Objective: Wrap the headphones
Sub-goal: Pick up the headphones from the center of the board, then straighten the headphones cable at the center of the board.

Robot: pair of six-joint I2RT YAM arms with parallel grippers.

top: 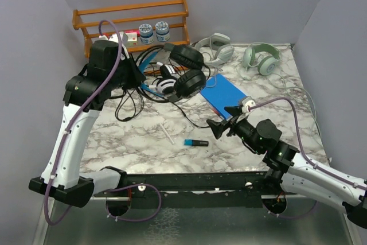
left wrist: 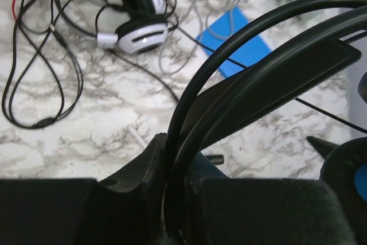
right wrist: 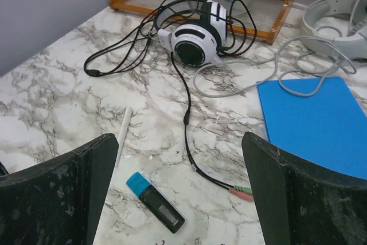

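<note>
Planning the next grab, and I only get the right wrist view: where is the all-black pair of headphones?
Observer: The black headphones are held by the left hand, which is shut on their headband.
Operator: Is there any pair off to my right that I cannot see?
Observer: Yes, a pale green pair lies at the far right, beside the grey-white pair.
</note>
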